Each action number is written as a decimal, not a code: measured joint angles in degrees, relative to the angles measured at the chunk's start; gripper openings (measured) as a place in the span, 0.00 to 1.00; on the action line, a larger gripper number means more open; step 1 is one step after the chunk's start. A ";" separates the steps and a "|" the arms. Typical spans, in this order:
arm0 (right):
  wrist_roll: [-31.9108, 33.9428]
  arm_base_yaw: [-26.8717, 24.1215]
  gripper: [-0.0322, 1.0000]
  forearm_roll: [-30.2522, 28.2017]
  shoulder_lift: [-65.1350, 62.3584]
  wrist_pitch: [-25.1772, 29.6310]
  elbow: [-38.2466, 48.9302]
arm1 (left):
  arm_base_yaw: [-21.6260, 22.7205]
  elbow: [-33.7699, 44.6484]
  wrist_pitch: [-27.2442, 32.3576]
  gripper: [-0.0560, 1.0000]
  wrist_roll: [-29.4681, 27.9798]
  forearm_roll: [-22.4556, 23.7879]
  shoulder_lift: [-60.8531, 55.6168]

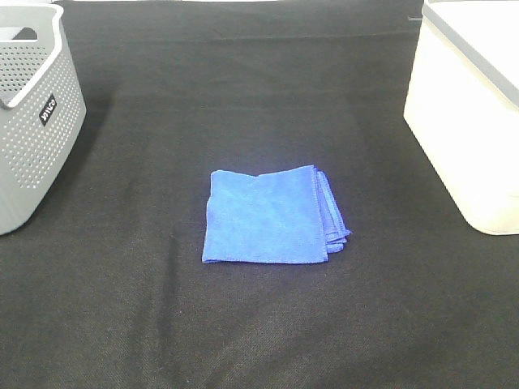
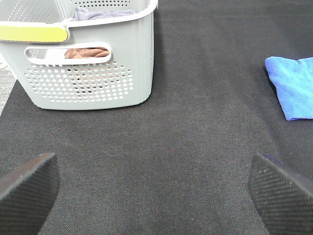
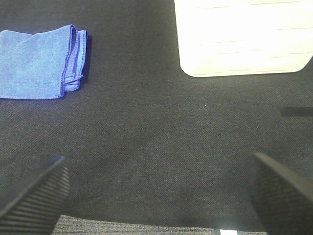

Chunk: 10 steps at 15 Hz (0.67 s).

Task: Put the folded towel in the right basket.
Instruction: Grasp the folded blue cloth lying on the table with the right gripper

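A folded blue towel (image 1: 272, 215) lies flat on the black mat in the middle of the table. It also shows in the left wrist view (image 2: 293, 85) and in the right wrist view (image 3: 41, 61). The right basket (image 1: 470, 113) is white and stands at the right edge; it shows in the right wrist view (image 3: 242, 36). Neither gripper shows in the high view. My left gripper (image 2: 156, 196) is open and empty, well short of the towel. My right gripper (image 3: 159, 196) is open and empty, also short of the towel.
A grey perforated basket (image 1: 32, 113) stands at the left edge. In the left wrist view it (image 2: 88, 63) holds some cloths. The black mat (image 1: 259, 324) covers the table.
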 joint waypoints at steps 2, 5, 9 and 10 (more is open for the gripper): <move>0.00 0.00 0.95 0.00 0.00 0.00 0.00 | 0.00 0.00 0.00 0.97 0.00 0.00 0.00; 0.00 0.00 0.95 0.00 0.00 0.00 0.00 | 0.00 0.00 0.00 0.97 0.00 0.00 0.00; 0.00 0.00 0.95 0.00 0.00 0.00 0.00 | 0.00 0.00 0.00 0.97 0.00 0.00 0.00; 0.00 0.00 0.95 0.00 0.00 0.00 0.00 | 0.00 0.00 0.00 0.97 0.00 0.00 0.00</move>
